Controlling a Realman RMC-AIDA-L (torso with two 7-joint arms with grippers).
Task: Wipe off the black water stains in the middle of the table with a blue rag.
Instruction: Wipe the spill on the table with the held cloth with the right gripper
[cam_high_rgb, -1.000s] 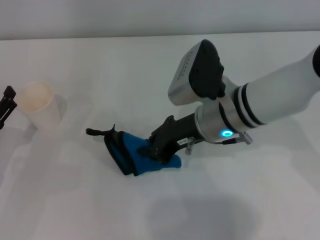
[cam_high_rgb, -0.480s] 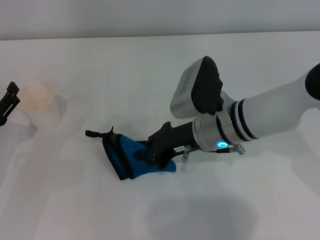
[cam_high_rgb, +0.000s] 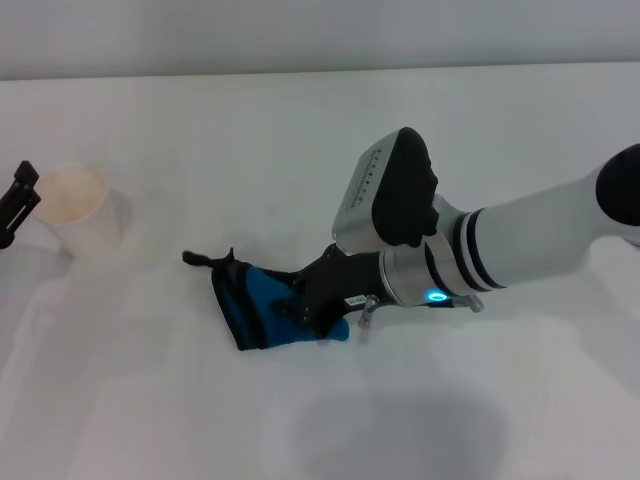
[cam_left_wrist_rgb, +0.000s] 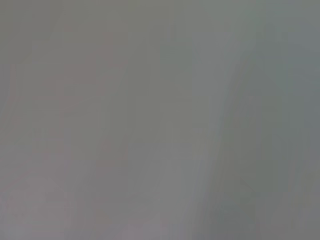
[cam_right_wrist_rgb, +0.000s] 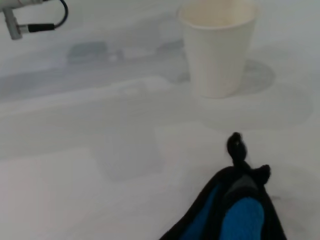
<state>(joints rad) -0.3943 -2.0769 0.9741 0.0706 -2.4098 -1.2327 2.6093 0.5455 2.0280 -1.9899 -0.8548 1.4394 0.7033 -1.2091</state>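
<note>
Wiping step in hand, by judgement: the small bright blue soft rag with black trim (cam_high_rgb: 262, 309) is bunched up on the large plain white smooth table (cam_high_rgb: 300, 140), near its middle and toward the near side, held in the right gripper (cam_high_rgb: 318, 300). The dark fingers press down into the rag's right end and look to be pinching the cloth, though the tips are buried in the folds and how far the jaws stand apart cannot be read. No black water stain shows anywhere on the bare tabletop in any view; it may lie under the rag or be gone already, cannot tell which. Next move, as I judge it, calls for lifting or shifting the cloth to check the spot beneath, keeping downward pressure if more rubbing is needed. Right arm pose: white forearm enters from the right edge, reaches low and leftward, wrist with a lit blue ring just above the table. The rag's thin black loop (cam_right_wrist_rgb: 237, 146) trails off the far-left corner. Farther left, well apart, stands a white paper cup (cam_high_rgb: 82, 210). Left gripper (cam_high_rgb: 14, 203) parked at the left edge beside the cup, barely in view.
</note>
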